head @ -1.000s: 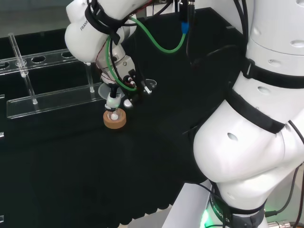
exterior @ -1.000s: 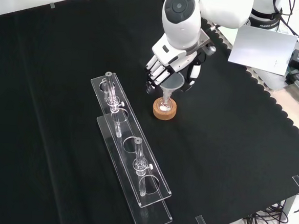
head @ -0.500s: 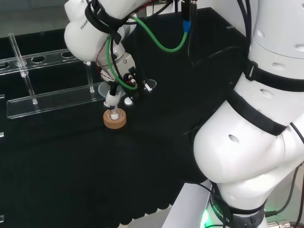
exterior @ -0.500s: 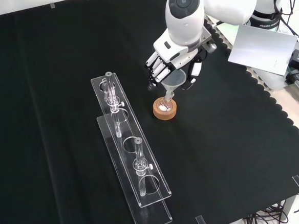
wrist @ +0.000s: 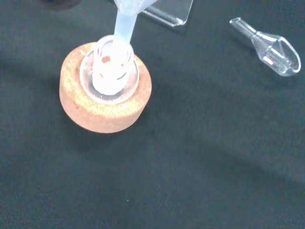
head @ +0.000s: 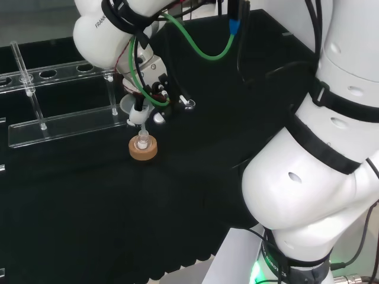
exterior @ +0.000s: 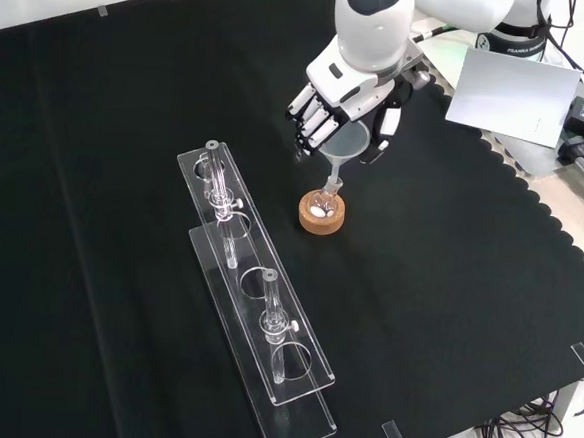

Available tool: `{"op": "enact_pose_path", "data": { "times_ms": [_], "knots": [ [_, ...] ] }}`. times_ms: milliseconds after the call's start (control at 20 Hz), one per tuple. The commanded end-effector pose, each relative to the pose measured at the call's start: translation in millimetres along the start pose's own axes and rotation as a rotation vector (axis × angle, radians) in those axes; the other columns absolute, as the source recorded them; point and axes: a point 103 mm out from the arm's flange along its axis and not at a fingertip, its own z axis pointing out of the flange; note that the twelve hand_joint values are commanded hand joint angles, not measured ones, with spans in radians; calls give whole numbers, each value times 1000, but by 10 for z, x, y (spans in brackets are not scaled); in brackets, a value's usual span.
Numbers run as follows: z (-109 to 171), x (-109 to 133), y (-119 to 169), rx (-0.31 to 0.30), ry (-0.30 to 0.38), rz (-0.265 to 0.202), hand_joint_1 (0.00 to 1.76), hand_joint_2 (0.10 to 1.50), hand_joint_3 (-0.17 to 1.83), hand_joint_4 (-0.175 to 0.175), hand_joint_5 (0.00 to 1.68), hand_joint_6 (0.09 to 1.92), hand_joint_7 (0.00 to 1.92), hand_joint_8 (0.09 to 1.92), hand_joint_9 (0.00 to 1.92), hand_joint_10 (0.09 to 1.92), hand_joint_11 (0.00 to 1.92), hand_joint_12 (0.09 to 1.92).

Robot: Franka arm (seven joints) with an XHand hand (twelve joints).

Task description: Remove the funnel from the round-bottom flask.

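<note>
A clear acrylic rack (exterior: 256, 297) is laid out long across the black-clothed surface (exterior: 129, 117), with a few glass tubes (exterior: 214, 182) stood in it. A white sheet (exterior: 506, 94) is seen well beyond the rack, at the surface's scalloped edge.

In the wrist view the funnel (wrist: 125, 24) is cut off above its stem, its cone unseen.

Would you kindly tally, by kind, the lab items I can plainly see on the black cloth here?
Funnel, held in the hand: 1
Round-bottom flask: 1
Cork ring stand: 1
Clear rack: 1
Loose small glass piece lying on the cloth: 1
Total: 5
</note>
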Motion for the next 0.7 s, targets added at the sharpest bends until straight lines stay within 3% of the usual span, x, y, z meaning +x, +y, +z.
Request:
{"op": "enact_pose_path", "data": {
  "times_ms": [50,400,700],
  "knots": [
    [-163,-13,-89,-19,-18,10,770,870,482,-23,601,112,621,681,968,493,482,1297],
    [-426,-77,-178,-65,-27,26,772,870,480,-21,611,123,629,676,977,484,483,1294],
    [-674,-245,-189,-88,8,50,772,870,479,-21,612,131,632,672,982,476,484,1292]
  ]
}}
